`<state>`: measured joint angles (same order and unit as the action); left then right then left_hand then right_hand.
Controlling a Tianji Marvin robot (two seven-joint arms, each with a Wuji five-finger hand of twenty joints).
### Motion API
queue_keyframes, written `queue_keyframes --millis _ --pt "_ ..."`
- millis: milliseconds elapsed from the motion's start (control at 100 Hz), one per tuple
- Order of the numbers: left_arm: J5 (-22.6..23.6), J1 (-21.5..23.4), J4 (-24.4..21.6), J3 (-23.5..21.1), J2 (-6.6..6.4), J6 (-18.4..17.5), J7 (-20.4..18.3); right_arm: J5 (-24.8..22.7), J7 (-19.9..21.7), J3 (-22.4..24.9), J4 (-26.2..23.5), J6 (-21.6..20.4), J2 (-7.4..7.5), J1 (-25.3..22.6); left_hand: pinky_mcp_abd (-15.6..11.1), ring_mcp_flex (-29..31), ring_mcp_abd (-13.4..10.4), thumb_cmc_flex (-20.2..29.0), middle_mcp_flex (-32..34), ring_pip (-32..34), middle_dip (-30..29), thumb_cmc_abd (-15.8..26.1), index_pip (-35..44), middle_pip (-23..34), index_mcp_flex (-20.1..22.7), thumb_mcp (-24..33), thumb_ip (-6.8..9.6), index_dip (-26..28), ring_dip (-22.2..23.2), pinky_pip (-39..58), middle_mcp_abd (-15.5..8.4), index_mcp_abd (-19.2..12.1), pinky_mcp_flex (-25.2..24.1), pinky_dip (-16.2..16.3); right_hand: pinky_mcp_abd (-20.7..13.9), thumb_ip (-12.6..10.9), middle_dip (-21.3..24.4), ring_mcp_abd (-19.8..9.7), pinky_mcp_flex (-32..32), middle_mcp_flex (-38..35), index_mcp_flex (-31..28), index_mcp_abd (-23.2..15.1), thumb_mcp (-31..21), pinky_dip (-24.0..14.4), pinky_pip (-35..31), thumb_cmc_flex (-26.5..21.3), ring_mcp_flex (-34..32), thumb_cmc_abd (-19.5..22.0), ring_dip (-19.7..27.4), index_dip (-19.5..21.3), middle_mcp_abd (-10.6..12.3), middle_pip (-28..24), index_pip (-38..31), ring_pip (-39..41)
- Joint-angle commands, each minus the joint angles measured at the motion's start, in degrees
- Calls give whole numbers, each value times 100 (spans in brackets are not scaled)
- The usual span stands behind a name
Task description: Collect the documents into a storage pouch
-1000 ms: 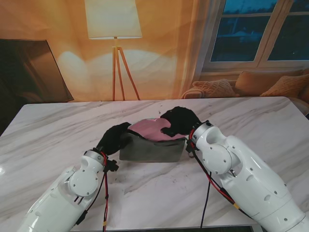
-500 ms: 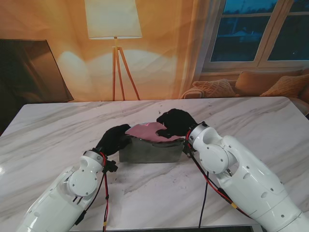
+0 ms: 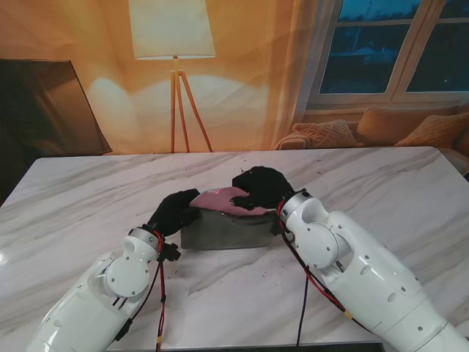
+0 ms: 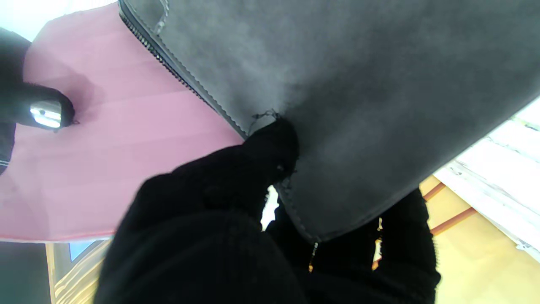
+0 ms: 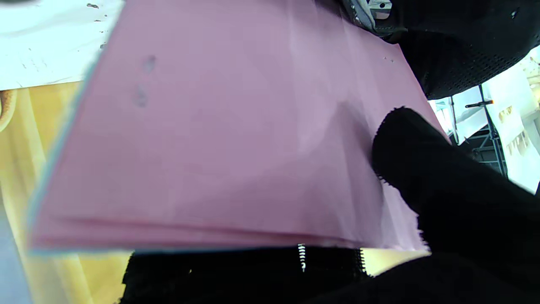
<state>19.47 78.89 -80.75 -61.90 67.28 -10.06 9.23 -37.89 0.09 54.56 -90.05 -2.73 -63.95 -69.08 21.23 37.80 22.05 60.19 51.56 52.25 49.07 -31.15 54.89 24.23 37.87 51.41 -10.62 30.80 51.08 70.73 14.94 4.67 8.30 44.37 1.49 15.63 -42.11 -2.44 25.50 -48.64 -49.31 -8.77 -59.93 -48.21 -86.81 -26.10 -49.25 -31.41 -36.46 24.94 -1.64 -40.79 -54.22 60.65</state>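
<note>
A dark grey zip pouch (image 3: 226,229) stands on the marble table in the middle of the stand's view. My left hand (image 3: 174,210), in a black glove, is shut on its left upper corner; the left wrist view shows fingers (image 4: 270,147) pinching the pouch's grey wall (image 4: 358,105) by the zip. A stack of pink sheets (image 3: 222,198) pokes out of the pouch's open top. My right hand (image 3: 258,188) is partly open on the sheets from the right. The right wrist view is filled by the pink sheets (image 5: 219,143) with a gloved finger (image 5: 426,169) pressed on them.
The white marble table (image 3: 381,176) stretches wide on both sides of the pouch. Behind it stand a floor lamp (image 3: 174,44), a dark screen (image 3: 44,103) on the left and a sofa with cushions (image 3: 381,128) under the window.
My right hand has opened partly and moved left along the pink sheets, which have stayed nearly in place. The left hand has kept its hold on the pouch corner.
</note>
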Motion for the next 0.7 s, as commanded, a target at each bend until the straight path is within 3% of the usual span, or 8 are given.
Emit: queue_keyframes --millis 0,120,250,340,450,570,690 --pt "2 -6 -13 9 20 -33 -106 22 35 -29 19 52 -39 -1 -346 236 223 317 234 162 146 -51 219 42 186 -54 -159 59 109 261 -125 -157 88 151 15 66 270 -146 -267 50 268 -199 129 -18 385 -72 291 124 150 -60 132 221 67 -505" --pt "-48 -9 -11 28 29 -10 -111 137 -64 -85 78 106 -80 4 -337 276 240 330 300 225 201 -38 295 87 226 -64 -165 86 143 280 -100 -147 117 160 45 75 704 -106 -455 -163 509 -294 213 128 861 -189 297 200 392 -185 232 594 233 -1144" --pt "-79 -8 -10 47 34 22 -115 265 -282 -135 161 117 -148 2 -335 292 246 335 334 292 236 -27 348 119 248 -80 -162 84 159 305 -87 -149 142 177 101 54 854 29 -42 -720 637 -324 373 162 682 -619 -277 366 502 -242 184 507 240 -1131" --pt "-85 1 -25 50 36 48 -112 341 -399 -161 208 106 -186 3 -328 319 252 348 352 333 248 -25 371 135 259 -88 -161 80 165 314 -75 -146 153 186 100 -20 710 106 459 -1086 651 -373 566 144 127 -985 -789 523 431 -272 39 196 195 -570" --pt "-86 4 -32 50 35 57 -119 340 -509 -194 271 56 -211 27 -325 319 251 359 353 349 252 -14 379 140 258 -93 -159 72 166 316 -83 -148 154 192 20 -118 492 -53 1177 -1355 454 -495 771 238 -662 -1437 -1442 682 357 -322 -85 -352 46 348" --pt "-64 5 -32 40 35 62 -103 219 -650 -236 353 -40 -224 81 -333 296 247 356 321 343 242 -11 356 121 227 -104 -160 48 158 305 -70 -139 133 194 -152 -142 128 -362 1833 -1529 287 -533 782 304 -1450 -1526 -1993 669 182 -360 -171 -1083 -70 1388" --pt "-41 16 -42 17 29 54 -100 -159 -834 -273 463 -219 -202 166 -354 199 235 293 237 288 234 -34 135 67 145 -115 -150 -112 127 272 -82 -112 75 192 -360 -152 -256 -822 2408 -1478 174 -627 785 404 -2045 -1584 -2442 667 55 -332 -166 -1476 -149 2226"
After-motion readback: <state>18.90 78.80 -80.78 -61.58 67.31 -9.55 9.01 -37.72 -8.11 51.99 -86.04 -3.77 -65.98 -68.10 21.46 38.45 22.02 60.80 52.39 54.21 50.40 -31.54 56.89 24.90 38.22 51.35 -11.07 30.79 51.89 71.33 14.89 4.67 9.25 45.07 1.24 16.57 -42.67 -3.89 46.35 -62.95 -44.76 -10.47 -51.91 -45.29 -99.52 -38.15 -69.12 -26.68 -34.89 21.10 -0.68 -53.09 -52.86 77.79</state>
